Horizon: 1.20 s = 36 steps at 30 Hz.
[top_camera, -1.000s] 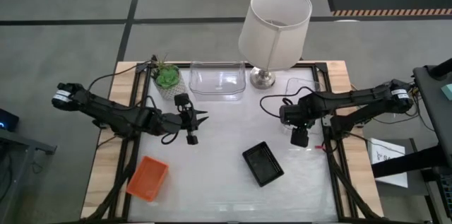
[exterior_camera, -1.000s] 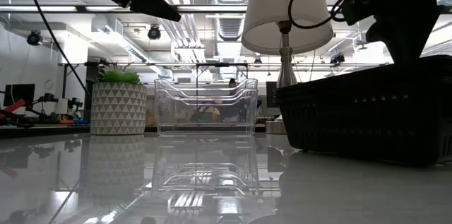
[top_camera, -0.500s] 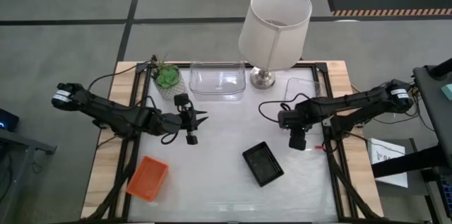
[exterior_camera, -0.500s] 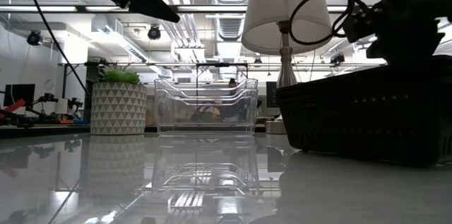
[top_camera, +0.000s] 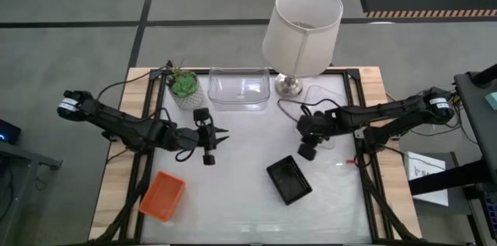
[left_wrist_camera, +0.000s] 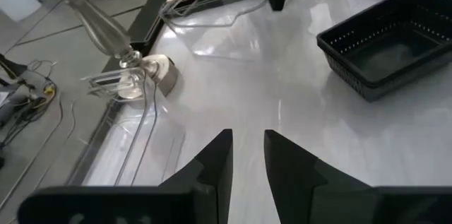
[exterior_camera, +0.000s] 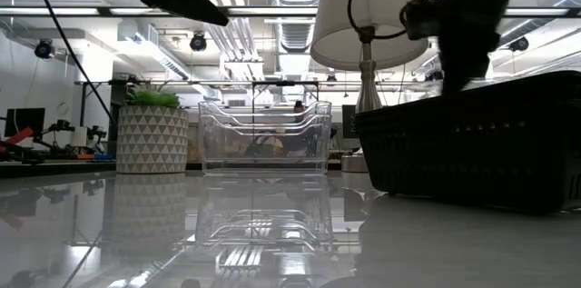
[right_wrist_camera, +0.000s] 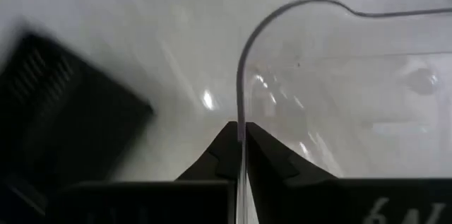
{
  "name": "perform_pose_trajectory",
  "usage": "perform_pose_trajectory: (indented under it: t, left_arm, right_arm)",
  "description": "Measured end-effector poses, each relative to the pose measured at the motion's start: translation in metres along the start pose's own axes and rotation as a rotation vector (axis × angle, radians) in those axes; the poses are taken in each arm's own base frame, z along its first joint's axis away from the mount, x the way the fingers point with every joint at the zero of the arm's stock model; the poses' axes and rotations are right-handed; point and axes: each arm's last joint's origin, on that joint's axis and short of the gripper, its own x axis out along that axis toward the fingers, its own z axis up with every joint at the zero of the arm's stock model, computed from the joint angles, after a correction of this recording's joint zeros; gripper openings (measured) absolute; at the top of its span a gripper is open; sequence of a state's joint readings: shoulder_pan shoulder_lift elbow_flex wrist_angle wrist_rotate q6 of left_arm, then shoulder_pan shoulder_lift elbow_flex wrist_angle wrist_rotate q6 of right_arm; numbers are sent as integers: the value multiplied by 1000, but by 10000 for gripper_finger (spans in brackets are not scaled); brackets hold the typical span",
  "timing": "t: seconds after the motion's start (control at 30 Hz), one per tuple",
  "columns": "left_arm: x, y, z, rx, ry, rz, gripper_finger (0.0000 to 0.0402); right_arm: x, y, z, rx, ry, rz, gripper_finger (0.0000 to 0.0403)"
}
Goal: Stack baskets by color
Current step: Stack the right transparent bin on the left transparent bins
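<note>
Right of the bench's [top_camera: 233, 192] centre, the right gripper [top_camera: 308, 150] has its fingers pinched on a clear basket's [right_wrist_camera: 339, 90] rim, so next it must be carried onto the clear stack [top_camera: 240, 91] beside the lamp [top_camera: 301, 25].

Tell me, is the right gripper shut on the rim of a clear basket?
Yes, in the right wrist view the right gripper is pinched shut on the thin rim of a clear basket.
</note>
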State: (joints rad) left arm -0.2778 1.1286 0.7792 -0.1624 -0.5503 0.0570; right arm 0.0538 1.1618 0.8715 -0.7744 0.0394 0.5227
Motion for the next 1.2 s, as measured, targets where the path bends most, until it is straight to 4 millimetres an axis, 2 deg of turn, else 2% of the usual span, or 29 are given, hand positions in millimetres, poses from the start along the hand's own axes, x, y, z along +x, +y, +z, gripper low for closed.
perform_pose_trajectory:
  t: [0.13, 0.3, 0.43, 0.7, 0.9, 1.07, 1.2]
  left_arm:
    - [0, 0, 2, -12, -21, 2, 65]
    - [0, 0, 3, -15, -26, 2, 65]
    - [0, 0, 3, -16, -28, 2, 65]
    - [0, 0, 5, -26, -43, 2, 65]
    - [0, 0, 5, -26, -43, 2, 65]
    - [0, 0, 5, -26, -43, 1, 65]
    - [-1, -1, 5, -23, -45, -7, 65]
  right_arm:
    - [-1, 4, 14, 136, -152, 43, 9]
    - [2, 6, 24, 196, -290, -3, 9]
    - [18, 9, 34, 214, -376, -90, 9]
    - [59, 20, 54, 195, -455, -66, 13]
    - [78, 17, 66, 212, -420, -107, 64]
    - [71, 17, 74, 153, -406, -112, 128]
    - [33, 19, 80, -15, -297, -42, 164]
